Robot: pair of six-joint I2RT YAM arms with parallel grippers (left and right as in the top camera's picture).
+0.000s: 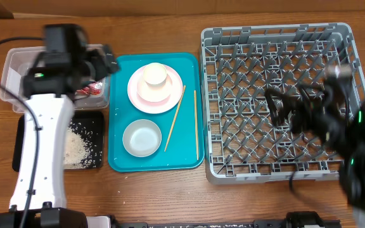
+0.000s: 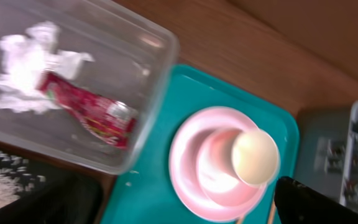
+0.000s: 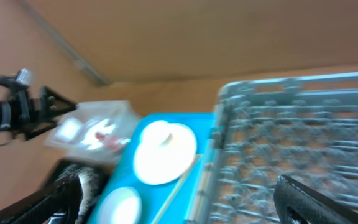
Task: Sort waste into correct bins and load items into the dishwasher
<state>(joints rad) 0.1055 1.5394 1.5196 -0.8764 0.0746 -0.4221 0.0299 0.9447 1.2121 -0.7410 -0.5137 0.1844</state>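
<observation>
Since the waste already lies sorted, the dishes look like the next job. The left gripper hangs spread wide and empty over the edge of the clear tub. Beneath it, inside the tub, rest the red snack wrapper and the crumpled tissue. The rice lies in the black tray, back toward the arm's base.

Just past its fingertips, on the teal tray, sits the pink plate with a small white cup standing on it. A pale bowl and two chopsticks lie further along the tray.

The right gripper is also spread and empty. It hovers above the grey rack, where no dishes show.

The cup is probably light, stiff and glossy, so it may slip. Pinching its wall across the rim seems safest, and it should come off before the plate. The plate looks breakable, and its raised edge is the only place to take hold. The chopsticks are thin and lie flat, so the middle is the spot to pinch.
</observation>
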